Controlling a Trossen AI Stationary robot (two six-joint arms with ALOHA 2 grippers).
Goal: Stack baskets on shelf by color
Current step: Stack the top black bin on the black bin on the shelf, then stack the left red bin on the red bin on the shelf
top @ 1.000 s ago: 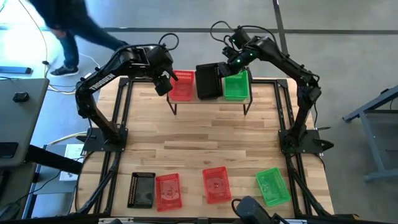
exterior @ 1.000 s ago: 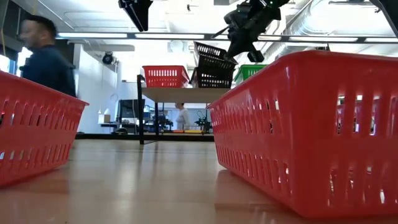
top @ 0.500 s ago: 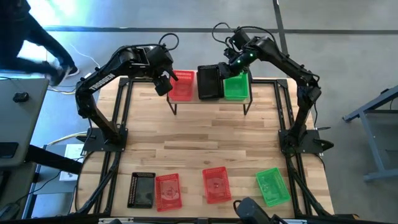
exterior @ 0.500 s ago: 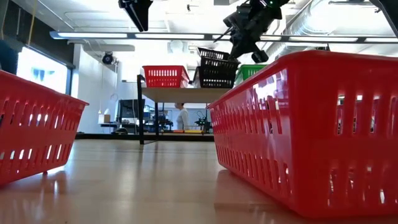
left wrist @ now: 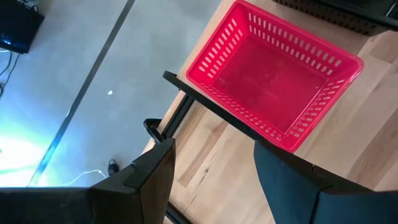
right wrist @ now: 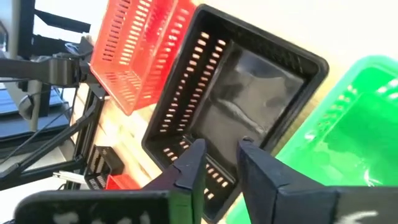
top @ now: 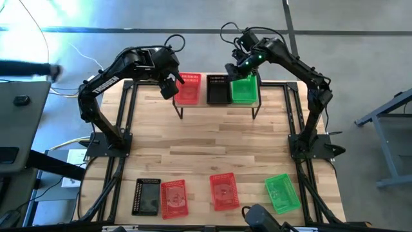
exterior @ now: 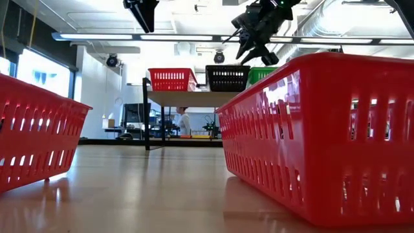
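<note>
On the shelf [top: 215, 105] at the table's far side stand a red basket [top: 188, 88], a black basket [top: 218, 89] and a green basket [top: 244, 89], side by side on their bottoms. My right gripper [right wrist: 219, 163] hangs open just above the black basket's [right wrist: 236, 112] far right corner, clear of it in the low view [exterior: 255, 50]. My left gripper [left wrist: 214, 180] waits open, raised beside the shelf's left end, with the red basket [left wrist: 273, 74] ahead of it.
Along the table's near edge lie a black basket [top: 147, 196], two red baskets [top: 174, 198] [top: 224, 191] and a green basket [top: 282, 193]. Bare wood [top: 212, 142] lies between them and the shelf. A person shows beyond the table's far left [top: 26, 67].
My right gripper has opened and let go of a black basket that it held tilted over the shelf's middle. That basket has settled onto the shelf and now sits level. The gripper has rolled a little in place. A person has walked off to the left.
</note>
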